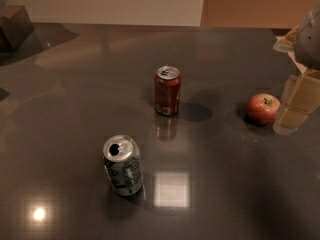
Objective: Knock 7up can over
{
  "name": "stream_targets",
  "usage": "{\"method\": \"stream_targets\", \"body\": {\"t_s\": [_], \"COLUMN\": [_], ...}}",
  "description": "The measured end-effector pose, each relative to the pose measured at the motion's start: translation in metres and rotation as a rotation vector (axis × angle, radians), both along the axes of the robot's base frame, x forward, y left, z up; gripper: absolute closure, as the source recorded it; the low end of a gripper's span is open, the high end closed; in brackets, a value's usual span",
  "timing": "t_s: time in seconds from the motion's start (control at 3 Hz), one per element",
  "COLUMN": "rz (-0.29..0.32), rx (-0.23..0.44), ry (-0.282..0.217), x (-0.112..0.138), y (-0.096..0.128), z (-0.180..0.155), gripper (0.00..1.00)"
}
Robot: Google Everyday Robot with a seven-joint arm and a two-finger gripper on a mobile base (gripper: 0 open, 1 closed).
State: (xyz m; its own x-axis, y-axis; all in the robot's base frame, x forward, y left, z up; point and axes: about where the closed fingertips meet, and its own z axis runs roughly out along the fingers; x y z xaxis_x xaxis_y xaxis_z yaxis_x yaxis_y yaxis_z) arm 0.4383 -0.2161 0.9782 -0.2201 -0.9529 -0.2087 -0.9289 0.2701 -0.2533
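The 7up can (pixel 123 165) stands upright on the dark glossy table (pixel 225 194), at the front left of centre. It is silver with green and white print and an opened shiny top. My gripper (pixel 296 106) is at the far right edge of the view, well above the table and just right of a red apple (pixel 262 108). It is far from the 7up can and touches nothing that I can see.
A red can (pixel 167 90) stands upright near the table's middle, behind and to the right of the 7up can. The apple lies between it and my gripper. A dark block (pixel 14 26) sits at the far left corner. The table's far edge meets a pale wall.
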Motion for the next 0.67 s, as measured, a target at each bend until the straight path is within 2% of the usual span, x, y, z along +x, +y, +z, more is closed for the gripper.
{"method": "stream_targets", "body": {"t_s": [0.33, 0.67], "rz": [0.002, 0.062], "rx": [0.001, 0.061], "ry": [-0.002, 0.014], "x": [0.000, -0.008], "y": [0.001, 0.021], "z": [0.001, 0.001], "gripper": [0.00, 0.00]}}
